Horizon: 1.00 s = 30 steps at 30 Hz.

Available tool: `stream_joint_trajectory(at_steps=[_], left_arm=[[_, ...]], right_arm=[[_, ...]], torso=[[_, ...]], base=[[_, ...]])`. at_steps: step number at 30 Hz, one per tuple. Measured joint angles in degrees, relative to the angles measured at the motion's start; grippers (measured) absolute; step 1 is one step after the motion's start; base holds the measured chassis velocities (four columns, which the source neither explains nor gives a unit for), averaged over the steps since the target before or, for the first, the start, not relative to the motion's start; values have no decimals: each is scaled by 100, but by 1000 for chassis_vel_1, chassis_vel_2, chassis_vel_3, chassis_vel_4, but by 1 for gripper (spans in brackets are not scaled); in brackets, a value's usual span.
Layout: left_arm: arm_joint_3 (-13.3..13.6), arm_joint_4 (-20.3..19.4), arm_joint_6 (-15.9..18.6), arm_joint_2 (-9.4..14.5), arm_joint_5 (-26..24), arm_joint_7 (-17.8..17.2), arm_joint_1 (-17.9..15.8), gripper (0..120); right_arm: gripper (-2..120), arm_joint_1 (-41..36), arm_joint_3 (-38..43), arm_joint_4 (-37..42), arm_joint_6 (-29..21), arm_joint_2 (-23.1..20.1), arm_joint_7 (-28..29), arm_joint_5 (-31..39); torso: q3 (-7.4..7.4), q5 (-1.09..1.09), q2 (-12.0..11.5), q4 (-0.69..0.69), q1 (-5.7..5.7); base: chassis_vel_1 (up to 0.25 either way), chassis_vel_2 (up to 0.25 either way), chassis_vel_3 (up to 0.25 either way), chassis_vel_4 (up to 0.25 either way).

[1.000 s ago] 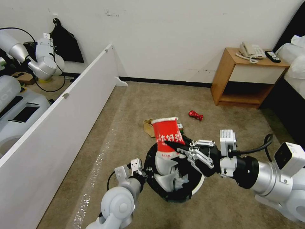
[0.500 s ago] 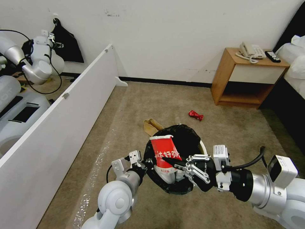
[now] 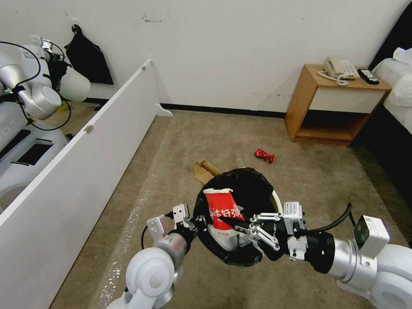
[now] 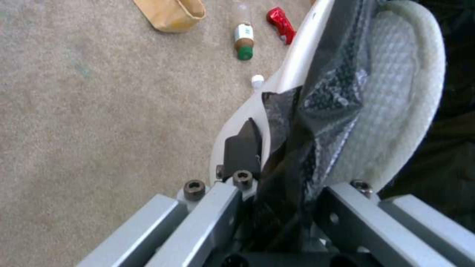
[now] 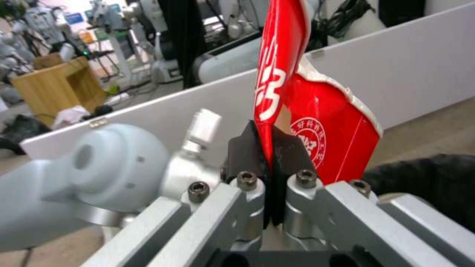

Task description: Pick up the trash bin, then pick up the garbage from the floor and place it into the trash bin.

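Note:
The trash bin [image 3: 253, 189], white with a black bag over its rim, hangs off the carpet between my arms. My left gripper [image 3: 194, 224] is shut on its left rim [image 4: 297, 55], bag [image 4: 321, 92] included. Its fingers [image 4: 242, 148] pinch the rim, and a white slipper [image 4: 396, 92] lies inside. My right gripper [image 3: 226, 221] is shut on a red-white snack packet [image 3: 221, 205], held upright over the bin's mouth, and in the right wrist view its fingertips [image 5: 247, 146] clamp the packet [image 5: 321, 122]. On the floor lie a tan paper bag [image 3: 204, 169], a crushed red wrapper [image 3: 264, 155] and a green-capped bottle [image 4: 243, 40].
A long white partition panel [image 3: 86, 150] runs along the left, with another robot arm [image 3: 34, 94] behind it. A wooden nightstand [image 3: 334, 107] with a phone stands at the back right, beside a bed edge [image 3: 399, 86]. A small white cap [image 4: 257, 79] lies by the bin.
My right gripper has brought the snack packet down, from above the bin to its mouth. The bin has tipped and risen. The other robot's arm behind the partition has swung.

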Motion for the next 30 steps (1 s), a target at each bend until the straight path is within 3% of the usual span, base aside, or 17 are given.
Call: stream_joint_trajectory(at_steps=[13, 30], left_arm=[[-69, -149, 0, 131, -28, -1, 182, 1], [-72, -264, -1, 110, -111, -7, 170, 1]], right_arm=[[0, 138, 86, -410, 107, 114, -91, -164], [0, 226, -280, -958, 247, 275, -215, -550]], torso=[[0, 0, 0, 0, 0], [0, 0, 0, 0, 0]], base=[[0, 0, 0, 0], [0, 0, 0, 0]])
